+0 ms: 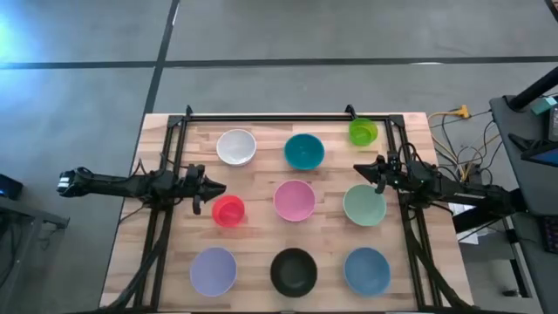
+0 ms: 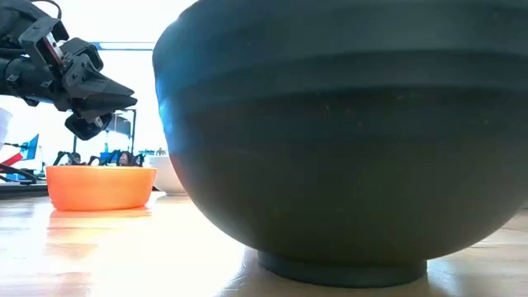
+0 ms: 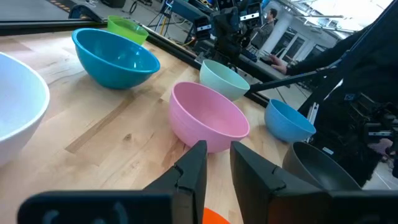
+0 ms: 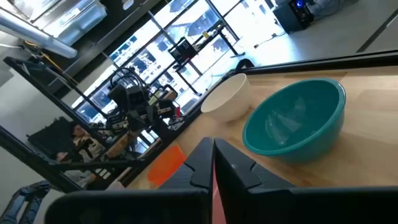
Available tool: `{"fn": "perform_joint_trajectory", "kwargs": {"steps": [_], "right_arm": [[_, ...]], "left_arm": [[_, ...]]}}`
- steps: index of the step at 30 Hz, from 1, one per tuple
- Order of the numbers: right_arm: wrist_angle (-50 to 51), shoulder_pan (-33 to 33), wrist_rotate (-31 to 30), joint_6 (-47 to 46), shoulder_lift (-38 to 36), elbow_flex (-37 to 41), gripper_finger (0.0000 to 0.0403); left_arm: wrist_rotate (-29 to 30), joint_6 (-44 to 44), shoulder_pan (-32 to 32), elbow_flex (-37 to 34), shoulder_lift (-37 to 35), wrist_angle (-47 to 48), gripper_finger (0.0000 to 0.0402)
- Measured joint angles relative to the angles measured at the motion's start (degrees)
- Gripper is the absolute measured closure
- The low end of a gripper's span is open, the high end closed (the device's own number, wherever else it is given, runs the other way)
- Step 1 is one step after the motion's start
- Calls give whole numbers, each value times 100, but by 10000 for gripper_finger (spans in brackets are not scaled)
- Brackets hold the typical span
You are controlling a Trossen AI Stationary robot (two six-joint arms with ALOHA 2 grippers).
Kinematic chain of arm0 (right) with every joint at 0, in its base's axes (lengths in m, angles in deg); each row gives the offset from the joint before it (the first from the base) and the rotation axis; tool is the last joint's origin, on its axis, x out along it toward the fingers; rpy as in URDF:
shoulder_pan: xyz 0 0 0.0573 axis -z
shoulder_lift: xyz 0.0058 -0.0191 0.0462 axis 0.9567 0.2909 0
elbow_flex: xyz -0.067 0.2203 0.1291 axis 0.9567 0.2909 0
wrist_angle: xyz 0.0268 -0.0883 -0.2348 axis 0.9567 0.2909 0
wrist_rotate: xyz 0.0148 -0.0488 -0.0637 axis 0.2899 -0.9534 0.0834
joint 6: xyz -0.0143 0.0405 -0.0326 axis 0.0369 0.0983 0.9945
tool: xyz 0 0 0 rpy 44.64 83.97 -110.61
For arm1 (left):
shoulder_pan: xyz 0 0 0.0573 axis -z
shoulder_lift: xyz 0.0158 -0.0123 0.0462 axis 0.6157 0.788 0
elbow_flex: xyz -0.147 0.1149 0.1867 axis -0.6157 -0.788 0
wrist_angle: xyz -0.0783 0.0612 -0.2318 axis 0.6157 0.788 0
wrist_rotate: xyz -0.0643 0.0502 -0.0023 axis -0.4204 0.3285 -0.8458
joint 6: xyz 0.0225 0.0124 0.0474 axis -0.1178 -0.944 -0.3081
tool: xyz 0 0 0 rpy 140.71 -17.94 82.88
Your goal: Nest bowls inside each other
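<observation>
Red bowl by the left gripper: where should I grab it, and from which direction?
Take the red bowl by its rim, coming straight down from above with one finger inside and one outside the wall. It sits upright, mouth up and apart from the other bowls, so the thin rim is free all round. The side nearest the left gripper looks easiest, since that gripper hovers just beside it with its fingers a little open.

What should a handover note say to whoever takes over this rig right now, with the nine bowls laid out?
Left gripper: slightly open, empty, beside the red bowl.
Right gripper: shut, empty, between the lime bowl and mint bowl.
White, teal, pink, lavender, black and blue bowls stand apart.
Done: nothing nested.
Left: all nesting.
</observation>
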Motion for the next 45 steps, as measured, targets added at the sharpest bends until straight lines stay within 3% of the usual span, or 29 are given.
{"fn": "perform_joint_trajectory", "kwargs": {"steps": [45], "right_arm": [[-106, 1, -11, -19, 1, 13, 394]], "left_arm": [[1, 1, 0, 0, 1, 0, 346]]}}
